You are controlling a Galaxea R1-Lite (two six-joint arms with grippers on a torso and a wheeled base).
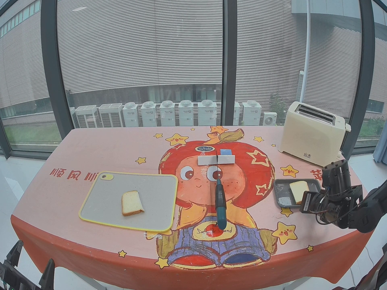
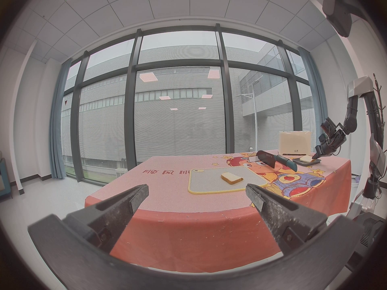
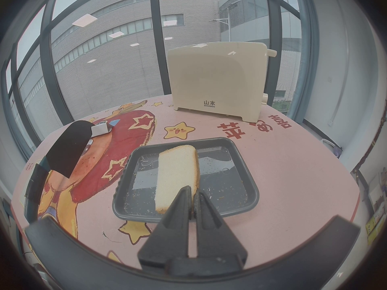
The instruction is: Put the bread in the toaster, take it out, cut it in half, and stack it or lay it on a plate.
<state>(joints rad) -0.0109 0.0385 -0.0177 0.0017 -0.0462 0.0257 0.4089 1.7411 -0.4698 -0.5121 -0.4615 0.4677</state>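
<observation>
Lettering marks the side of the cream plastic toaster [image 3: 217,79]; right gripper [image 3: 193,192], fingers nearly closed, grips the edge of the pale bread half [image 3: 177,170] on the dark rectangular tray [image 3: 225,178]; left gripper [image 2: 196,190] gapes wide.

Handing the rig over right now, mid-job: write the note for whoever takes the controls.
Left gripper: open, empty, low off the near edge of the table.
Right gripper: shut on the near edge of the bread half in the tray.
Other bread half lies on the cutting board; knife mid-table; toaster behind the tray.
Done: bread looks cut in two, one half in the tray.
Left: bring the second half to the tray.
</observation>
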